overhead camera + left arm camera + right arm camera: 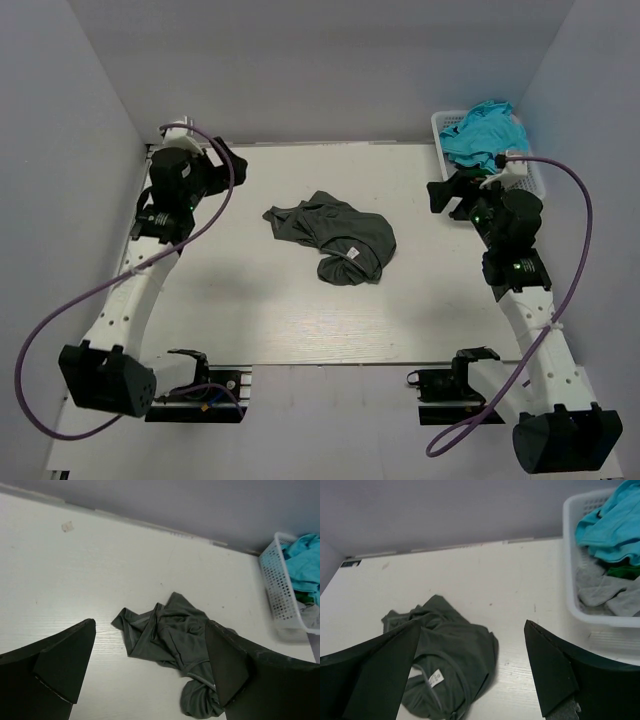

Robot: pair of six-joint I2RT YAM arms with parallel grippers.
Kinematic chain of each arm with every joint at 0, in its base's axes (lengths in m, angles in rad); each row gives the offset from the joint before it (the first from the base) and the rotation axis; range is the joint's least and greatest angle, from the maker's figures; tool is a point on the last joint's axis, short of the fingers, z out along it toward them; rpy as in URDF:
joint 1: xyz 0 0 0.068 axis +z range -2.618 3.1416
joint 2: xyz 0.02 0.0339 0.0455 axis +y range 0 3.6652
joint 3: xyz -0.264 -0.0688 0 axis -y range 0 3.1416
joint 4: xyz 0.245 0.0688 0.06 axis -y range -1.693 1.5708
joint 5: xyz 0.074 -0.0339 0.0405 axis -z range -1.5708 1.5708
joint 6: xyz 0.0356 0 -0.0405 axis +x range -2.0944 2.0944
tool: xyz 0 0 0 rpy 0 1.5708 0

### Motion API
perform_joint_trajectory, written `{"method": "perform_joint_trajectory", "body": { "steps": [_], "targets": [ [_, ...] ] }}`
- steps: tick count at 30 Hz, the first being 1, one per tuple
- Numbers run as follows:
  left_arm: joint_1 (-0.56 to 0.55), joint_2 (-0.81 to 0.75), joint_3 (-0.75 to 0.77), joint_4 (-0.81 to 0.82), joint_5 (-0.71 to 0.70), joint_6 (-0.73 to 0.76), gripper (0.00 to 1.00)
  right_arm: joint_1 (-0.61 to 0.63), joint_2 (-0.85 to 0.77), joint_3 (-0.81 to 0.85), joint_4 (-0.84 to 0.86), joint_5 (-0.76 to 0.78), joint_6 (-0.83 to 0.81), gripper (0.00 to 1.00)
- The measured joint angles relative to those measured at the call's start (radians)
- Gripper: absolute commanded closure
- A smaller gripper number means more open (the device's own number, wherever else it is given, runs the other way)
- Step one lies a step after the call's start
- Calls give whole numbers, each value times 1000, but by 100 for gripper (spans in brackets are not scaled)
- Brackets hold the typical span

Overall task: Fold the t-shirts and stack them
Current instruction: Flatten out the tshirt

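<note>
We find the left tool released, its jaws spread wide with nothing between them, raised over the far left of the surface. The right tool is likewise released and empty, held above the far right side just beside the basket. Both wrist views look down past the open fingers at the same garment. We judge this to be a ready stance, with each arm on its own flank so that the cloth can be taken from two sides.

The dark grey t-shirt lies near the middle of the surface, well apart from either tool. It is crumpled, not spread. One end is rolled into a bunch on the near side, folds run across the body, and the white neck label faces up. No edge is laid flat, so in our judgement folding has not begun and the shirt first needs to be drawn out by two separate points.

The basket stands at the far right corner. It holds a turquoise t-shirt heaped on top, a pale grey t-shirt lower down, and a strip of green cloth between them. These are unfolded, and no stack is present on the surface.
</note>
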Motion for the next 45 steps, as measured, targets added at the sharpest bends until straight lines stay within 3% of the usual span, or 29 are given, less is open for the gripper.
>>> {"method": "perform_joint_trajectory", "body": {
  "steps": [8, 13, 15, 20, 24, 33, 38, 42, 43, 45],
  "targets": [
    [-2, 290, 119, -140, 0, -17, 0, 0, 110, 58, -135, -130, -30, 10],
    [-5, 501, 156, -184, 27, -33, 0, 23, 285, 134, -286, -195, -66, 10],
    [-6, 594, 187, -205, 45, -36, 6, 45, 358, 148, -327, -203, -71, 10],
    [-11, 784, 275, -230, 89, -48, 10, 109, 467, 148, -421, -187, -68, 10],
    [-13, 863, 280, -231, 121, -60, 17, 165, 510, 148, -433, -165, -51, 12],
    [-45, 878, 287, -209, 137, -70, 31, 249, 651, 124, -388, -122, 43, 14],
    [-86, 885, 281, -183, 138, -66, 48, 251, 677, 98, -359, -92, 94, 18],
    [-114, 898, 277, -167, 146, -65, 74, 256, 695, 88, -307, -89, 131, 24],
    [-117, 901, 277, -163, 149, -64, 92, 259, 700, 81, -294, -88, 139, 26],
    [-124, 904, 275, -158, 155, -65, 100, 265, 716, 65, -267, -83, 158, 26]
  ]
}}
